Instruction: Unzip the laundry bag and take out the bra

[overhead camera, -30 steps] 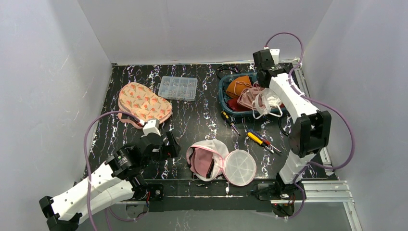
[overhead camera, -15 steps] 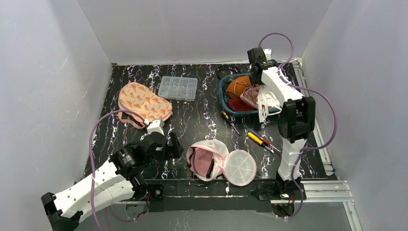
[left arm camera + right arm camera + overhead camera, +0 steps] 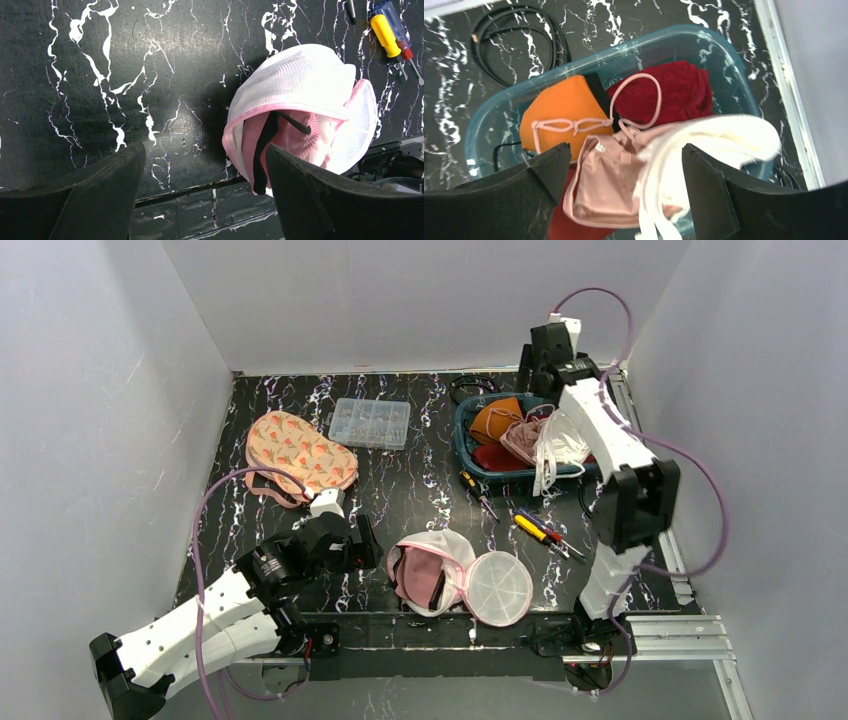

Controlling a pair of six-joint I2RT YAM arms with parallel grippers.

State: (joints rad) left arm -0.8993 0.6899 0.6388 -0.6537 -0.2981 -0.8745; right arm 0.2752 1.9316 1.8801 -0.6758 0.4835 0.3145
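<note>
The laundry bag (image 3: 440, 565), white mesh with pink trim, lies unzipped near the table's front edge, its round flap (image 3: 498, 588) folded out to the right. In the left wrist view pink fabric with a black strap (image 3: 265, 150) shows in the bag's (image 3: 295, 85) mouth. My left gripper (image 3: 368, 543) is open just left of the bag, holding nothing (image 3: 205, 150). A white bra (image 3: 555, 445) lies draped over the blue basket's (image 3: 462, 435) right side. My right gripper (image 3: 537, 380) hovers open above that basket; between its fingers (image 3: 626, 150) I see the white bra (image 3: 709, 145) lying free.
The basket (image 3: 664, 37) also holds orange (image 3: 564, 107), red (image 3: 674, 95) and pink (image 3: 609, 185) garments. Screwdrivers (image 3: 540, 530) lie right of the bag. A clear parts box (image 3: 370, 423), a floral pouch (image 3: 298, 452) and a black cable (image 3: 470, 387) sit farther back.
My right gripper has opened and let go of the white bra, which now rests on the basket, and the arm has drawn up and back. My left gripper has barely moved.
</note>
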